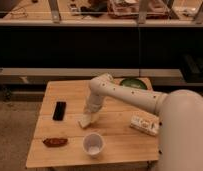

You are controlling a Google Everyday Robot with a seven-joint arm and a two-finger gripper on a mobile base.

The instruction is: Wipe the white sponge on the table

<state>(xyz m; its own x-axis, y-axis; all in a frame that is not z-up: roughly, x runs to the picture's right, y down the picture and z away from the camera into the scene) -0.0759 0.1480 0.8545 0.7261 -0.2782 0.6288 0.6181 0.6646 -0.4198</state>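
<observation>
The white sponge (85, 121) lies on the light wooden table (70, 92), near its middle and just above the white cup. My gripper (90, 114) reaches down from the white arm, which comes in from the right. It sits on the sponge's upper right end and is shut on it, pressing it against the tabletop. The fingertips are mostly hidden by the wrist and the sponge.
A black phone (59, 110) lies at the left. A brown snack bar (55, 142) is at the front left, and a round white cup (93, 144) at the front middle. A white patterned packet (144, 125) lies at the right, and a green bowl (132, 83) at the back right. A dark bench runs behind the table.
</observation>
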